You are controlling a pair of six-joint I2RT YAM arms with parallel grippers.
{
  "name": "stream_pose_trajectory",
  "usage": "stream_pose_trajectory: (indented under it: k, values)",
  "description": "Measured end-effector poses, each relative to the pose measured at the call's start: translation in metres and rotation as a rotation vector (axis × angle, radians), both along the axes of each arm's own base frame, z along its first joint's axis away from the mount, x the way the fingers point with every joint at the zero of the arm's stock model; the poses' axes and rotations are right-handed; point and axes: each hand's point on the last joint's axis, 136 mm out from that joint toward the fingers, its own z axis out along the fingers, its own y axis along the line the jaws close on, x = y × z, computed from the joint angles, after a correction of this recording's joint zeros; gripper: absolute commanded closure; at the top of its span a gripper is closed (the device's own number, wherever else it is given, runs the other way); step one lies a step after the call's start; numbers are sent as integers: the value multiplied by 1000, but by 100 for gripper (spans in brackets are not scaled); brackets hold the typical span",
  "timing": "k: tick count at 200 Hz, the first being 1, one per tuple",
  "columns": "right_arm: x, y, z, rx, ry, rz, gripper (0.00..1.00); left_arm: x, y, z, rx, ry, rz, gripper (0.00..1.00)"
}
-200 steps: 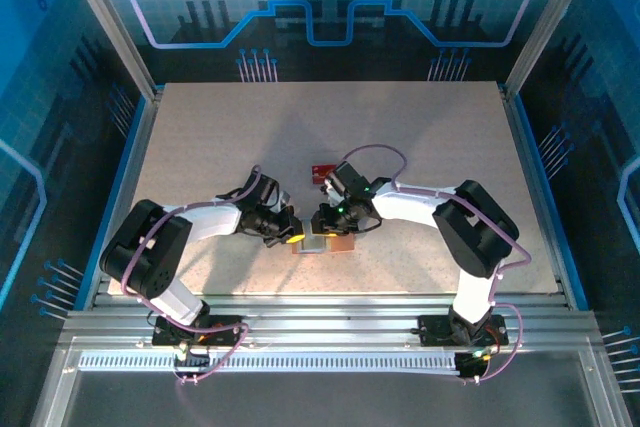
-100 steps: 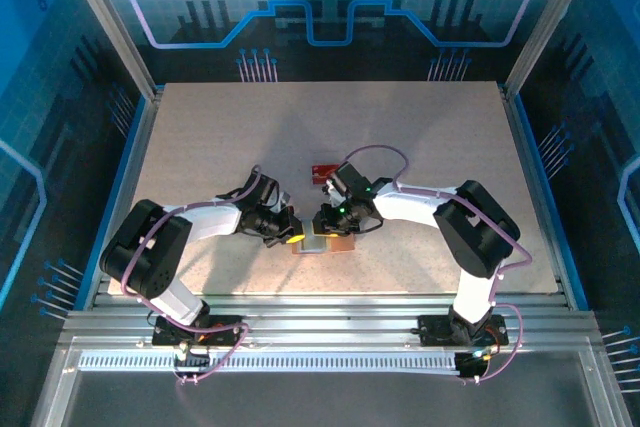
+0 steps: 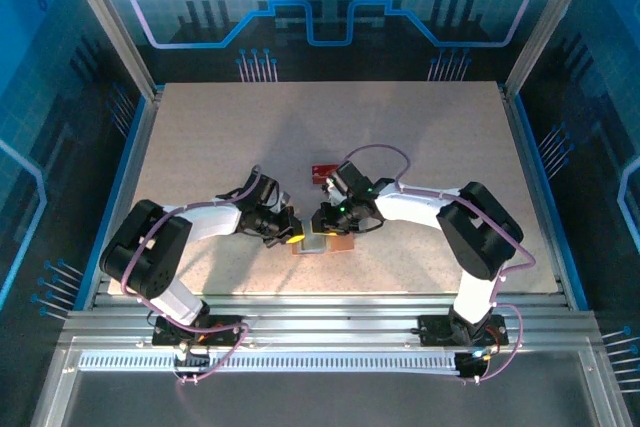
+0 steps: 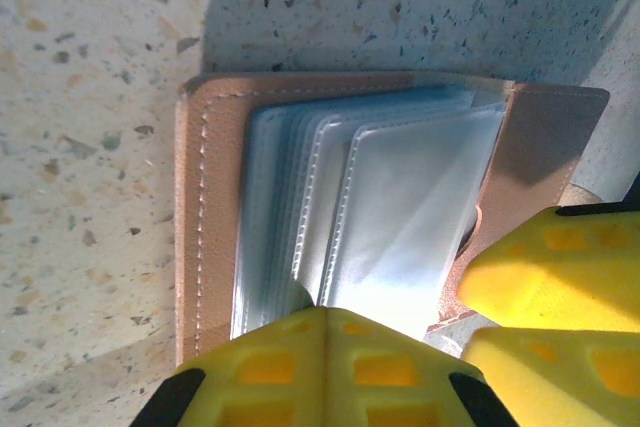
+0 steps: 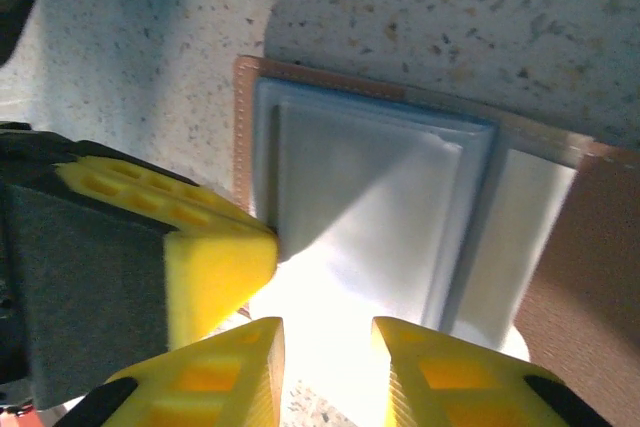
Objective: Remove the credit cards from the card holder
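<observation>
The tan card holder point(image 3: 326, 243) lies open on the table between both grippers. In the left wrist view its leather cover point(image 4: 205, 217) frames a fan of pale grey-blue clear sleeves point(image 4: 400, 207). My left gripper point(image 4: 325, 313) is shut, its yellow tips pinching the near edge of one sleeve. My right gripper point(image 5: 328, 347) stands open, its fingers straddling the bright near edge of the sleeves point(image 5: 370, 217), beside the left gripper's fingertip point(image 5: 220, 262). A red credit card point(image 3: 322, 171) lies on the table just behind the right gripper point(image 3: 322, 225). The sleeves look blank from here.
The speckled tabletop point(image 3: 420, 137) stretches wide behind and to both sides. The metal frame rail point(image 3: 330, 307) runs close along the near edge. Both arms crowd the front centre, the right gripper's fingers point(image 4: 550, 272) almost touching the left's.
</observation>
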Motion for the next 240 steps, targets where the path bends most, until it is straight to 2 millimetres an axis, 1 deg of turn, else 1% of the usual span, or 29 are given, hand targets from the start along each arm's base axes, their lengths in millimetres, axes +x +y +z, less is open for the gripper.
stream_pose_trajectory:
  k: [40, 72, 149, 193, 240]
  values:
    - [0, 4, 3, 30, 3, 3, 71, 0, 0, 0, 0, 0, 0, 96]
    - [-1, 3, 0, 23, 9, 3, 71, 0, 0, 0, 0, 0, 0, 96]
    - [-10, -12, -15, -65, 40, 13, 71, 0, 0, 0, 0, 0, 0, 96]
    - [-7, -19, -17, -85, 41, 1, 71, 0, 0, 0, 0, 0, 0, 96]
    - [-6, -19, -18, -84, 42, -2, 71, -1, 0, 1, 0, 2, 0, 95]
